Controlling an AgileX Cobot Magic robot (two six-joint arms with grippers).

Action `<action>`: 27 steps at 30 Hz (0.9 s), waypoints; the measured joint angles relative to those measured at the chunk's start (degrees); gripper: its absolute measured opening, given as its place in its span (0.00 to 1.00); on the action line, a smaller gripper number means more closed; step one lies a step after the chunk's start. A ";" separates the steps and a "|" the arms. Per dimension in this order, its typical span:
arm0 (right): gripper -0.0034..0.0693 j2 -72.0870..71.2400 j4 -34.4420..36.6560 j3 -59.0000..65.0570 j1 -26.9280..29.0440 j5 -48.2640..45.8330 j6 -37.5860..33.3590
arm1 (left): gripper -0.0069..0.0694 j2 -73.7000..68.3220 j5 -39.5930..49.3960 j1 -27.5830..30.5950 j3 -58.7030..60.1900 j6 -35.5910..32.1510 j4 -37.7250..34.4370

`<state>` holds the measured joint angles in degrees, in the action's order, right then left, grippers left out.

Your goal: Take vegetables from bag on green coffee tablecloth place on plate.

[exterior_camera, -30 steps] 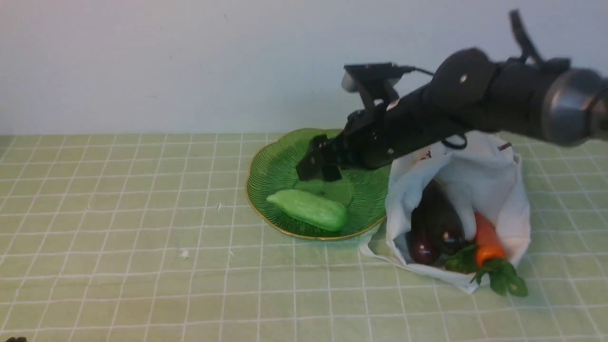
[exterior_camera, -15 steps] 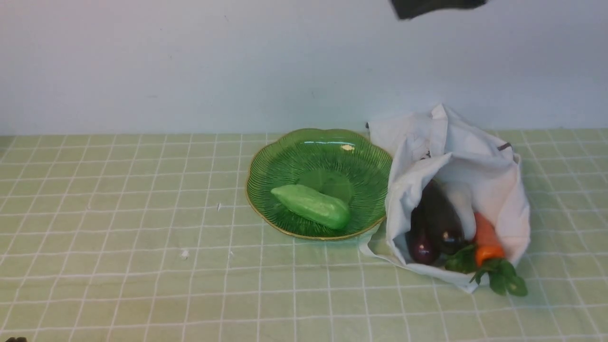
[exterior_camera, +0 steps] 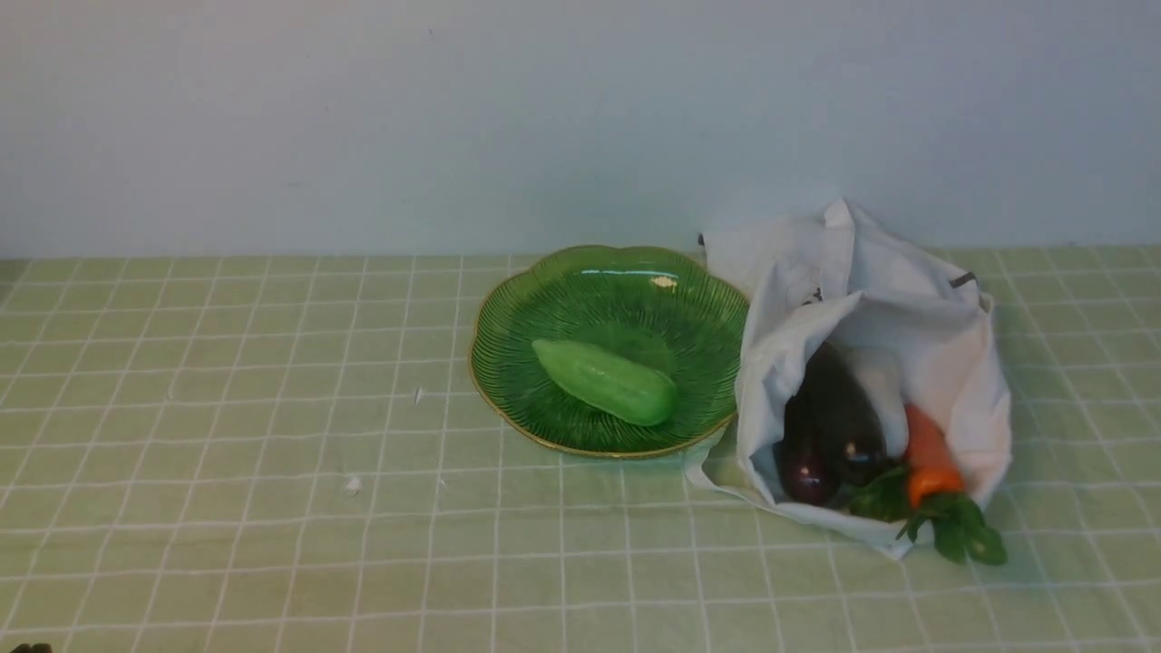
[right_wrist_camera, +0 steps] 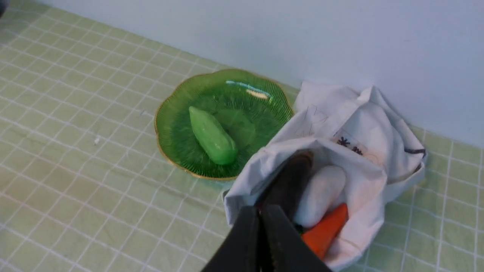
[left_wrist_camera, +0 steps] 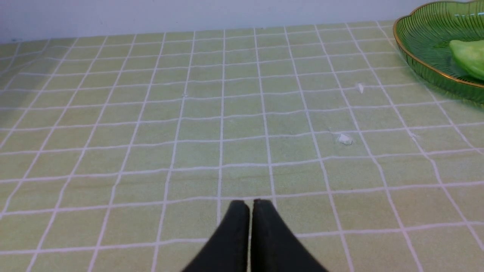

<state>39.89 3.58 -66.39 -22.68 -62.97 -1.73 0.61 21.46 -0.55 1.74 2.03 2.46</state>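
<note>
right gripper [right_wrist_camera: 260, 213] closed, empty, up clear of the bag [right_wrist_camera: 363, 124]. left gripper [left_wrist_camera: 249, 207] closed, empty, over green coffee tablecloth [left_wrist_camera: 151, 113]. cucumber [exterior_camera: 606, 381] on plate [exterior_camera: 535, 304]; bag at plate's 3 o'clock.

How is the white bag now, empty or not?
Not empty: two eggplants, a carrot and a white piece lie in the open bag.

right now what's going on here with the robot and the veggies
A two-armed robot is moving toy vegetables from the white bag to the green plate. The cucumber lies on the plate; two eggplants, a carrot and a white piece are in the bag's open mouth. Nothing is held: the right end effector is shut and empty, raised near the bag, and the left end effector is shut, low over the tablecloth.
</note>
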 joint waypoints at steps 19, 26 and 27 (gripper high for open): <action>0.03 -19.95 -0.81 51.96 0.00 56.08 0.13 | 0.08 0.00 0.00 0.00 0.00 0.00 0.00; 0.03 -19.95 -0.81 53.04 0.00 53.42 0.13 | 0.08 0.00 0.00 0.00 0.00 0.00 0.00; 0.03 -19.95 -0.81 53.09 0.00 52.88 0.13 | 0.08 0.00 0.00 0.00 0.00 0.00 0.00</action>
<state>19.95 2.77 -13.31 -22.68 -10.09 -1.60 0.61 21.46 -0.55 1.74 2.03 2.46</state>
